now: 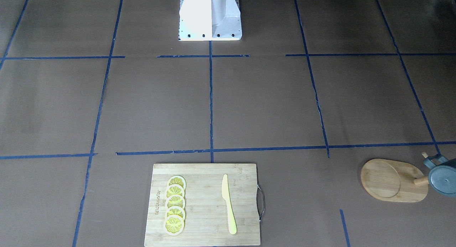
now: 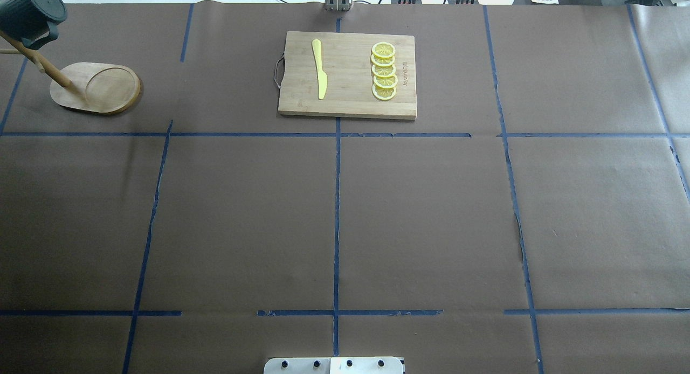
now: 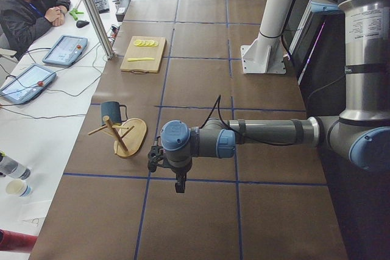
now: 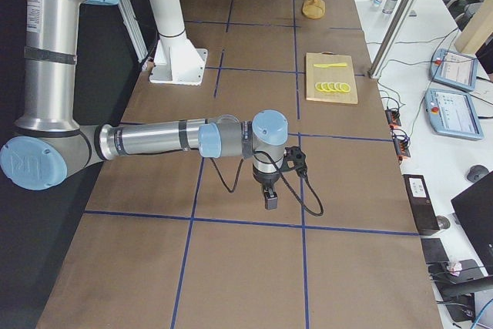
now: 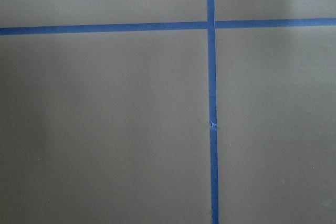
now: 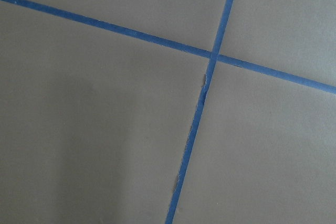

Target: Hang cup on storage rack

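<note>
1. In the upper left corner of the overhead view, the cup (image 2: 31,12) hangs by its handle on a peg of the rack (image 2: 97,88). It is close to the frame's left edge and to the table's (image 2: 431,217) far edge.
2. The cup's round flat bottom is turned up toward the camera, and its mouth is hidden. In the left side view its long axis stands roughly upright, with the handle on the side toward the pole.
3. The rack's oval base lies with its long axis across the picture. The pole rises from the left end and the round recess sits toward the right.
4. At upper middle lies a cutting board (image 2: 347,75), well apart from the rack. A yellow knife (image 2: 319,69) is on its left half and a row of lemon slices (image 2: 384,71) on its right. Both run toward the far edge.
5. From the board down to the robot base (image 2: 334,365), and across the whole right half, stretches brown paper crossed by blue tape lines (image 2: 337,217).
6. In the left side view, the left gripper (image 3: 180,186) points down, well above the paper, near the rack but apart from it. How wide its fingers stand cannot be told.
7. In the right side view, the right gripper (image 4: 269,201) points down over the middle of the table, well apart from the board. Its opening cannot be told either.
</note>
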